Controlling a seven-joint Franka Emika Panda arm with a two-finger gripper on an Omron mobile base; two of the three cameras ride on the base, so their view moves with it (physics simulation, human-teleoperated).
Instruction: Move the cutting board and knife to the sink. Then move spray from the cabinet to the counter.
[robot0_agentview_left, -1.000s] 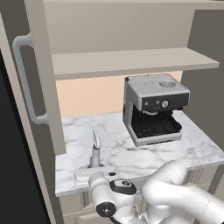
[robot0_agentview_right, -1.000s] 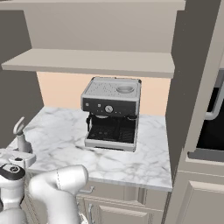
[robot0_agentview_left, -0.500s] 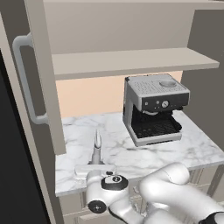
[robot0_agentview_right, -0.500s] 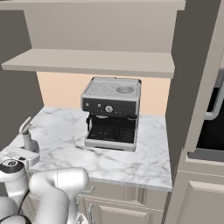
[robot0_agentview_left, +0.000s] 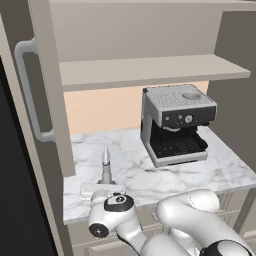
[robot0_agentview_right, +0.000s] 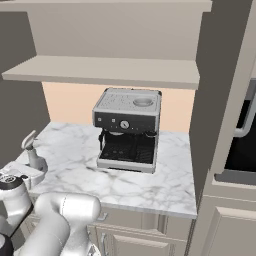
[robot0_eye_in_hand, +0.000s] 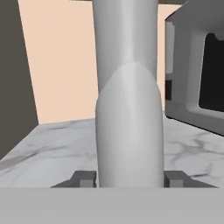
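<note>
On the marble table (robot0_agentview_left: 200, 172), near its front-left edge, the spray (robot0_agentview_left: 106, 167) stands upright between the half-spread fingers of the gripper (robot0_eye_in_hand: 130, 179), so the placing step looks nearly finished; next, open wider and back away.

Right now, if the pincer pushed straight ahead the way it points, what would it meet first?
The spray. It stands on the counter, right between the pincer tips. Beyond it is the peach back wall, though depth there is unclear.
</note>
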